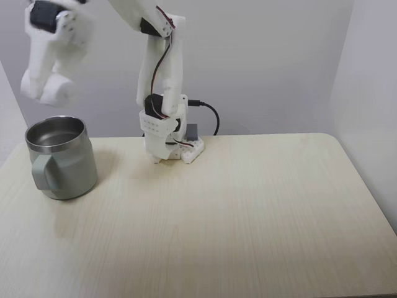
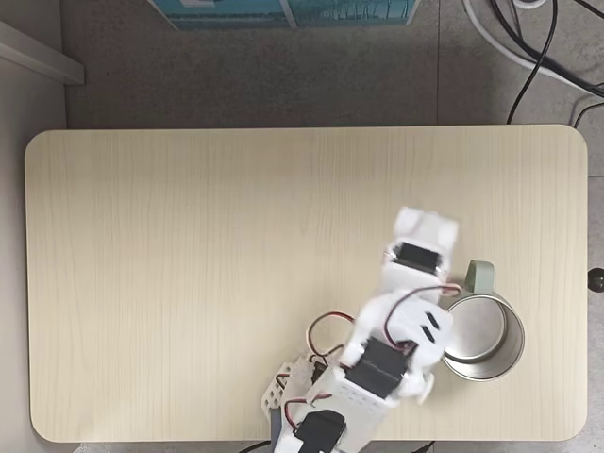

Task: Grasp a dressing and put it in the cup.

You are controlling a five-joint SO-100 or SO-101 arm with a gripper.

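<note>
Fixed views both show the pale wooden table (image 1: pixel 248 211). Nearest in the front-facing one stands the sage-green mug with a steel rim (image 1: pixel 62 158), handle toward the camera, at the left. Above it hangs the blurred white plastic gripper (image 1: pixel 48 87), clamped on a small white gauze roll (image 1: pixel 56 92). Farther back, the arm's base (image 1: pixel 170 139) sits against the wall side.
</note>
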